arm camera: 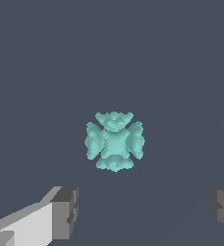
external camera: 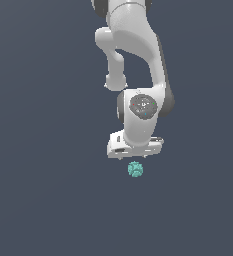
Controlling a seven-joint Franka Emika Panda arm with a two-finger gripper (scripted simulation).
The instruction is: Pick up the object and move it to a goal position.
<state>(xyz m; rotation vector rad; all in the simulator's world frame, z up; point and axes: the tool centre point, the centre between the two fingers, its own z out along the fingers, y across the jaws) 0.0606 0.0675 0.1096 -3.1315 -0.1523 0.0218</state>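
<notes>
The object (external camera: 135,169) is a tiny teal-green bumpy lump lying on the dark grey floor. It also shows in the wrist view (arm camera: 114,141), in the middle of the picture. My white gripper (external camera: 136,159) hangs just above it, pointing down. In the wrist view the two grey fingertips (arm camera: 65,213) stand wide apart with nothing between them, and the object lies beyond them, apart from both. The gripper (arm camera: 144,211) is open and empty.
The white arm (external camera: 133,50) comes down from the top of the exterior view. The flat dark grey floor (external camera: 38,200) spreads around the object.
</notes>
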